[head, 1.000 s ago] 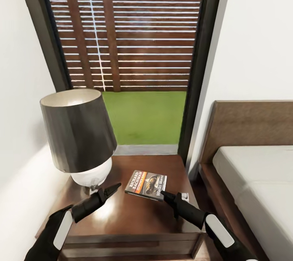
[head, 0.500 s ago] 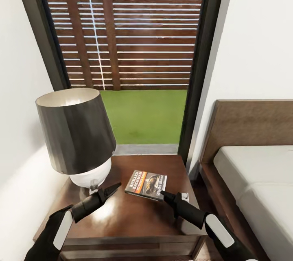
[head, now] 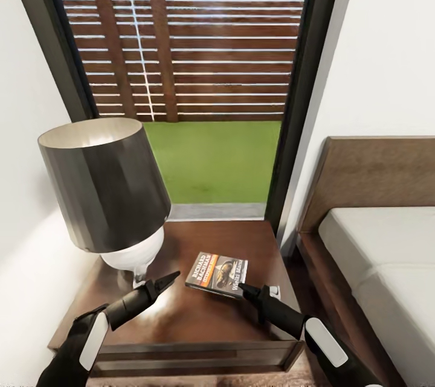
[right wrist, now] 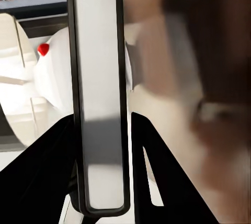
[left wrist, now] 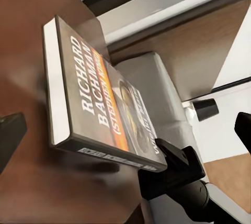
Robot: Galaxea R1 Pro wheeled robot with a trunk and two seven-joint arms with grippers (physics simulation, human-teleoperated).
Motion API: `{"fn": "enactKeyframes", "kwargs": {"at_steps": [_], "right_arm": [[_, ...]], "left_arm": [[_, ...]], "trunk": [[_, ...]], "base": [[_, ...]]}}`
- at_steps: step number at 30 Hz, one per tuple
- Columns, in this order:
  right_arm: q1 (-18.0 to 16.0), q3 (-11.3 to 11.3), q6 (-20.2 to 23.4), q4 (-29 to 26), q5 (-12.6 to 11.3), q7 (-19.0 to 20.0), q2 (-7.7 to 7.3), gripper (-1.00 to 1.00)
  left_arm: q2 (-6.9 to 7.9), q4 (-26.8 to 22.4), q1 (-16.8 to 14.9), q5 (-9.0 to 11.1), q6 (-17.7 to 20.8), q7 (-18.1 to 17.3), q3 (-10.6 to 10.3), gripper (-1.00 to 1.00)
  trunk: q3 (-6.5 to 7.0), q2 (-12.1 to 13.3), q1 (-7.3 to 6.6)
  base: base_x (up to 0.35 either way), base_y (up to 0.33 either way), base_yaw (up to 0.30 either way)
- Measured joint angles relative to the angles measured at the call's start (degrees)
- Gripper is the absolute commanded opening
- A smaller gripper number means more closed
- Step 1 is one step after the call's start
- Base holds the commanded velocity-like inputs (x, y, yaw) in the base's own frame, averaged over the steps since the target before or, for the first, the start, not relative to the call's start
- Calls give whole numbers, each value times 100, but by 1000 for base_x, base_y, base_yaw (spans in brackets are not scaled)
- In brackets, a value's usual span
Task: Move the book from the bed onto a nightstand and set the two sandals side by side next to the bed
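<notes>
The view has tilted down; the right gripper point(head: 244, 286) stays clamped on the book point(head: 217, 274), which is above the tabletop point(head: 181, 314); left gripper point(head: 171, 278) together.

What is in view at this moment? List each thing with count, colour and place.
book: one, dark cover with orange band, held above the nightstand, right gripper at its edge
nightstand: one, dark brown, below the window
lamp: one, dark shade on a white base, on the nightstand's left part
bed: one, pale grey mattress in a brown frame, right of the nightstand
window: one, dark-framed, brown fence and green grass behind it
left gripper: one, black, above the nightstand, near the lamp base
right gripper: one, black, shut on the book
</notes>
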Motion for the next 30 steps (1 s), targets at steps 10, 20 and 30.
{"fn": "enactKeyframes", "kwargs": {"at_steps": [10,20,30], "right_arm": [[-3,-9,33,-66,-103,67,3,-100],[-4,-9,29,-65,-102,68,5,-100],[-3,-14,2,-55,-92,77,37,-100]], "left_arm": [[-3,-1,1,2,1,1,1,100],[-3,-1,1,2,1,0,1,100],[-3,-1,1,2,1,-1,8,100]], "trunk": [[-200,-14,21],[-200,-14,21],[-199,-13,22]], "base": [[0,0,0],[0,0,0],[0,0,0]]}}
